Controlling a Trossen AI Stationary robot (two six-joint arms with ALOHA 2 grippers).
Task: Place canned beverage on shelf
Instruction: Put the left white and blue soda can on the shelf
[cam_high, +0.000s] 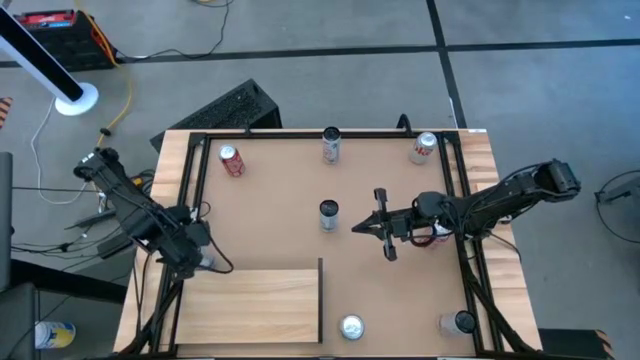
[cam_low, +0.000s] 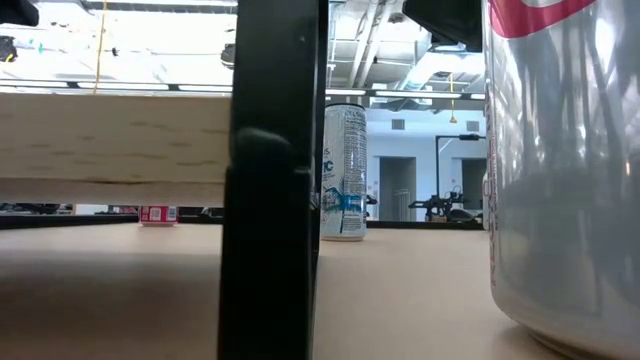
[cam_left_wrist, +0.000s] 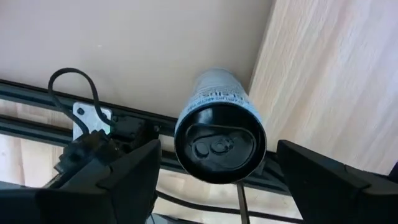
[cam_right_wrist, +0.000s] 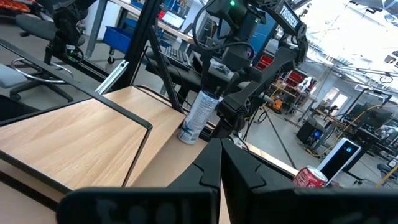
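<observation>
One slim can (cam_left_wrist: 219, 134) sits between the left claw (cam_left_wrist: 217, 186)'s spread fingers, standing on the surface right at the corner of the pale shelf (cam_high: 250, 305), not yet on it. Any skewed closing could tip it. Right claw (cam_high: 368, 228) hangs mid-surface, pinched together, empty.

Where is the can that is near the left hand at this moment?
In the high view, the can stands at the table's left side, between the open fingers of the left hand, just beyond the corner of the pale shelf.
</observation>
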